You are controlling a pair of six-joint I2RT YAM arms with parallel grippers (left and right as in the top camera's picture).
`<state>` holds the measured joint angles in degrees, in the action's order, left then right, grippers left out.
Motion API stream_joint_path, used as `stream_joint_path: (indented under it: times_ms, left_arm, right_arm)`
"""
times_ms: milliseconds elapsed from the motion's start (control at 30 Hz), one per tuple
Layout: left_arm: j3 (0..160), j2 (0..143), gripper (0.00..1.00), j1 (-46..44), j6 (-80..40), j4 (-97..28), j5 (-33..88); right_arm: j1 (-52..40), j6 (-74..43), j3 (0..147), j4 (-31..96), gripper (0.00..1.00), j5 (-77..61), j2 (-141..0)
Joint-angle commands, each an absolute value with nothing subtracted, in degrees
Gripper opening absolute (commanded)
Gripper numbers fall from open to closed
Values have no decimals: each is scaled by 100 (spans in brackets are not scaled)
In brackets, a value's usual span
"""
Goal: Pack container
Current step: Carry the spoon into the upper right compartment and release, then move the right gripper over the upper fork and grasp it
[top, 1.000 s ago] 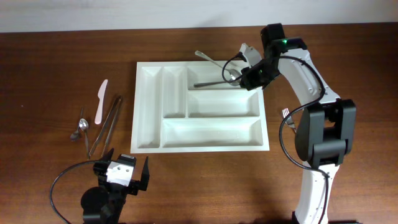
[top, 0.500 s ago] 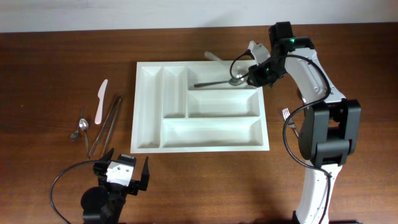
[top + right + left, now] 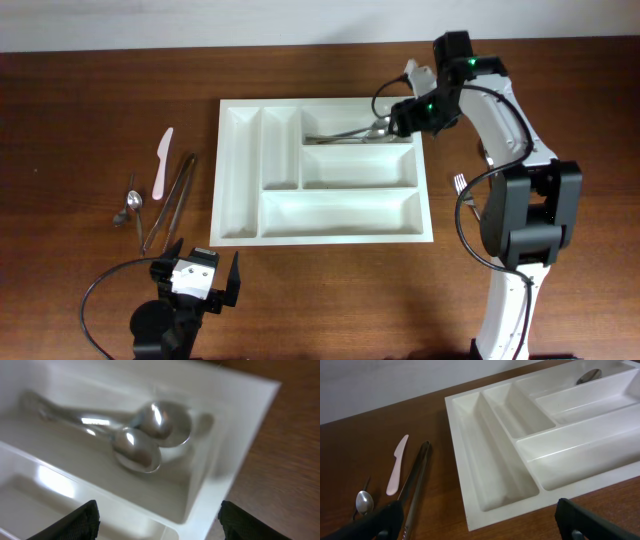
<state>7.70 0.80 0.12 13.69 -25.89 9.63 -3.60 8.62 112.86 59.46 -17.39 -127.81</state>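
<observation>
Overhead, our right hand (image 3: 398, 119) hung open and empty over two spoons (image 3: 352, 132) in the far compartment of the container (image 3: 340, 213); tongs (image 3: 172, 198) and knife (image 3: 162, 163) lay front-to-back on the bench (image 3: 80, 100) left of it, nearer our open left hand (image 3: 197, 281).

- Left gripper (image 3: 200, 283): jaws wide apart, nothing between them, parked low just off the container's (image 3: 340, 212) near-left corner.
- Right gripper (image 3: 396, 122): jaws spread, empty, hanging over the container's far-right corner.
</observation>
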Motion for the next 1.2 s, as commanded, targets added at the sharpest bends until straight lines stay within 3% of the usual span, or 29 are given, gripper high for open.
stream_joint_path:
  times_ms: [0, 133, 233, 633, 1167]
  left_arm:
    - [744, 45, 99, 25, 1291, -2574, 1022]
    - [744, 45, 99, 25, 1291, -2574, 1022]
    - [744, 45, 99, 25, 1291, -2574, 1022]
    - [744, 45, 99, 25, 1291, -2574, 1022]
    - [744, 45, 99, 25, 1291, -2574, 1022]
  right_arm:
    - [-97, -123, 11913, 6045, 80, -1737, -12709]
    - [292, -854, 12414, 6388, 88, -1927, -12711]
    - [628, -1166, 12529, 6855, 89, -1946, -12711]
    - [1160, -991, 12505, 8556, 79, 143, -12711]
    - [1162, -458, 11308, 6882, 77, -43, -12711]
